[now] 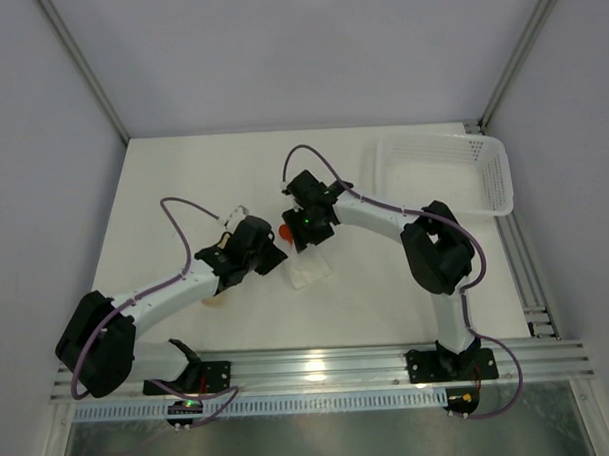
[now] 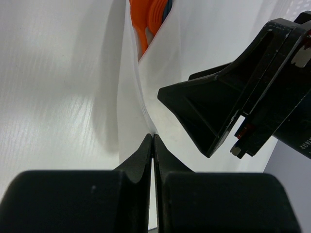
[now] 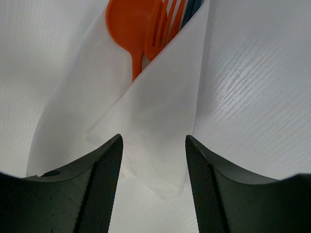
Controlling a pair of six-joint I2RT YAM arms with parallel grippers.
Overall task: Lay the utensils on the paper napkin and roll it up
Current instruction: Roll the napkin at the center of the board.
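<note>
A robotics lab cell: grey panels (image 1: 278, 49) in aluminium framing (image 1: 79, 61) enclose a white desk (image 1: 173, 183); robot arms (image 1: 384, 215) bolted to a rail (image 1: 319, 366).

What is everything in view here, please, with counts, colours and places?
paper napkin: one, white, mid-table, folded over the utensils
spoon: one, orange, bowl poking out of the fold
fork: one, orange, beside the spoon
third utensil: one, dark blue, mostly hidden, type unclear
basket: one, white, perforated, far right corner
beige piece: one, small, by the left arm
table: one, white
left gripper: shut on the napkin's edge
right gripper: open, straddling the napkin
</note>
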